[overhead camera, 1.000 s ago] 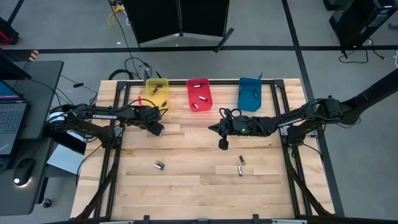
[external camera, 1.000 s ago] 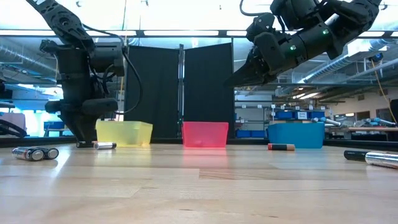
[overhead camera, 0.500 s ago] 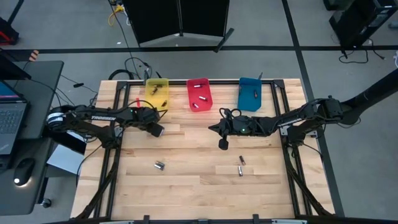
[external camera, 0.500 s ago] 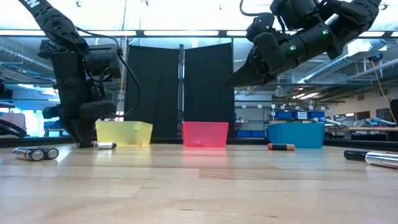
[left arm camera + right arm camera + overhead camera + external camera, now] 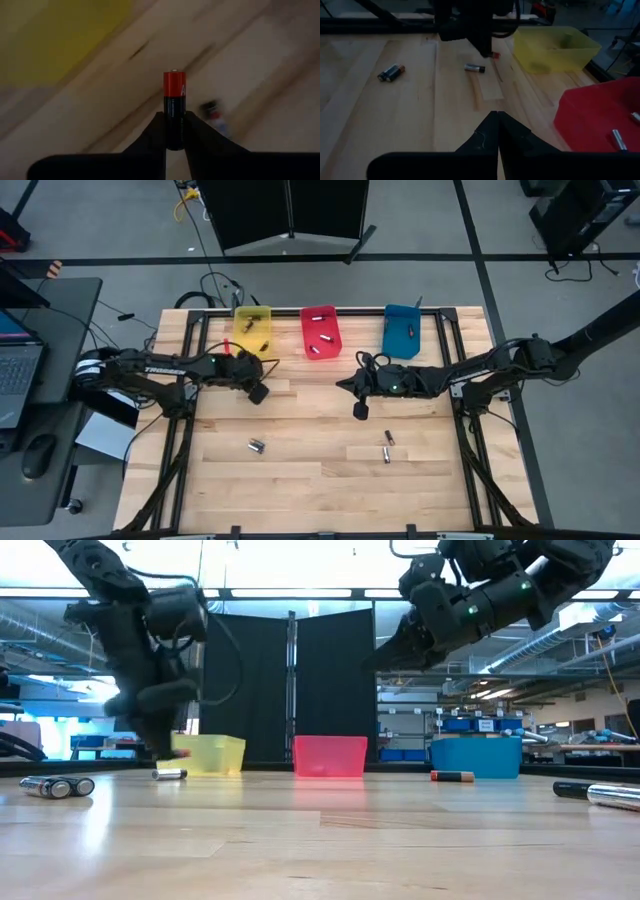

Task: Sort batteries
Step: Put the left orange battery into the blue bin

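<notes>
My left gripper (image 5: 258, 392) is in front of the yellow bin (image 5: 252, 330) and is shut on a black battery with a red end (image 5: 174, 107). In the low view it hangs above a silvery battery (image 5: 168, 774) that lies on its side on the table. More batteries lie on the wood: a pair toward the near edge and two (image 5: 387, 448) on the right. My right gripper (image 5: 360, 410) is shut and hovers mid-table, touching nothing. Batteries lie in the red bin (image 5: 320, 332). My left gripper pinches the battery by its black body (image 5: 174, 131) between the two fingers (image 5: 155, 134). The battery lies along the fingers, and its red end (image 5: 174, 84) sticks out past their tips. It is lifted clear of the table.
Yellow, red and blue bins (image 5: 402, 330) stand in a row along the far edge. A small red thing (image 5: 222, 345) lies left of the yellow bin. Metal frame rails run along the table's left and right sides. Bare wood lies between the two arms.
My left gripper, now shut on the battery, has shifted slightly toward the table's right and near edge and has tipped over at the wrist. My right arm has kept still.
</notes>
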Robot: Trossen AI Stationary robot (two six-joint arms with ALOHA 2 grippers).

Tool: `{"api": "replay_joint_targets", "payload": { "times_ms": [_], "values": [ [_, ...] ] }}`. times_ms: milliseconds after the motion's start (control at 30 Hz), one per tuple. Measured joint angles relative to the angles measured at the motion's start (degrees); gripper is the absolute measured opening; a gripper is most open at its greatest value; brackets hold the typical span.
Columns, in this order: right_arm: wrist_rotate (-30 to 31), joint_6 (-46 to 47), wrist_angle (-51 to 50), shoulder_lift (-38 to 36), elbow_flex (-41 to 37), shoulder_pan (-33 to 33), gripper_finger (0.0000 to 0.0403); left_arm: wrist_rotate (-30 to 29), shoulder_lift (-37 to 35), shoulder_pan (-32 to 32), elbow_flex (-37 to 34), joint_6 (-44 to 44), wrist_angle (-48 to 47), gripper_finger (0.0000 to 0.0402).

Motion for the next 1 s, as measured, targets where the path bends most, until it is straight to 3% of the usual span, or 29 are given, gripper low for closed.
{"api": "replay_joint_targets", "payload": {
  "times_ms": [167, 267, 500, 633, 800, 1000],
  "values": [
    [0.0, -1.1, -3.2, -3.6, -0.1, 0.0, 0.0022, 3.0, -0.3, -3.1, 0.0, 6.3, 18.6, 0.0046],
    [-0.3, 0.1, -1.7, -4.4, -2.1, 0.0, 0.0019, 6.2, 0.2, -4.3, -1.2, 11.4, 34.4, 0.0046],
    [-5.4, 6.1, 22.8, -0.3, -8.6, 0.4, 0.0019, 17.9, 6.4, -4.6, -7.0, 13.7, 72.2, 0.0046],
    [-5.2, 8.1, 30.0, 3.7, -7.3, 0.6, 0.0043, 21.2, 11.8, -5.1, -6.4, 16.1, 84.0, 0.0046],
    [-2.1, 9.6, 31.1, 4.9, -4.1, 0.6, 0.0085, 23.5, 17.0, -5.3, -5.1, 19.9, 94.7, 0.0046],
    [-2.0, 11.1, 33.2, 3.6, -1.7, 0.7, 0.0137, 25.0, 19.2, -5.3, -2.9, 22.7, 98.0, 0.0046]
  ]
}}
